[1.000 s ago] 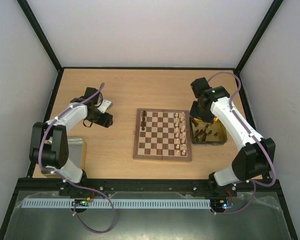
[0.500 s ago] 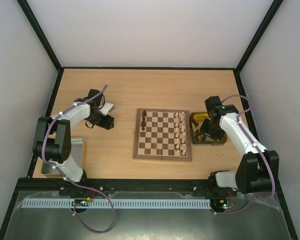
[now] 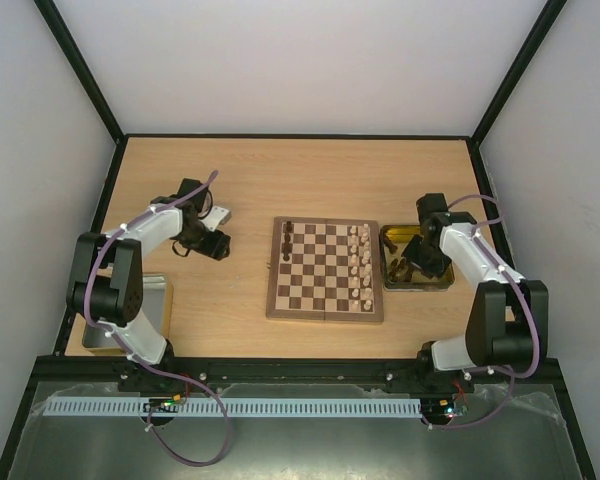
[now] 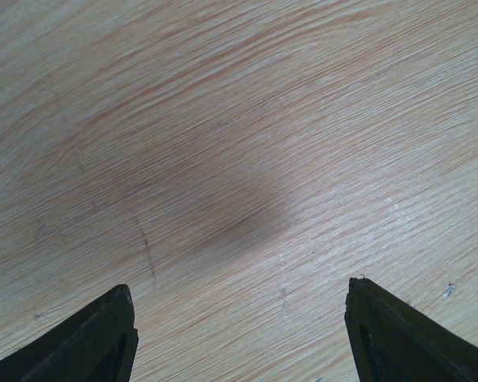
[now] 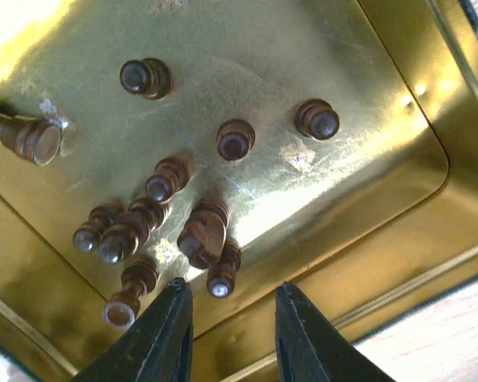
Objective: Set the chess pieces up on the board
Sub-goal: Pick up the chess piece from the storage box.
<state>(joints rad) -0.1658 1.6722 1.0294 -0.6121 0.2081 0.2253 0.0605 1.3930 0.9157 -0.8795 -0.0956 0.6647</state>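
Note:
The board [image 3: 325, 316] lies mid-table. Cream chess pieces [image 3: 360, 265] fill its two right columns, and a few dark ones [image 3: 288, 240] stand at its far left corner. Several dark pieces [image 5: 203, 231] stand or lie in the shiny yellow tray [image 3: 440, 285] to the right of the board. My right gripper [image 3: 412, 262] is part open and low inside the tray [image 5: 342, 263]. In the right wrist view, my right gripper [image 5: 231, 290] has a dark pawn [image 5: 221, 278] just ahead of the gap between its fingers. My left gripper [image 3: 218, 245] is open and empty over bare table [image 4: 239, 159], left of the board.
A grey metal tin [image 3: 155, 300] sits at the front left by the left arm's base. White walls close in the table on three sides. The tray's raised rim [image 5: 398, 294] runs close under the right fingers.
My right arm has swung back and lowered its gripper from above the tray's far left corner into the tray. My left arm has folded a little; its gripper has stayed put.

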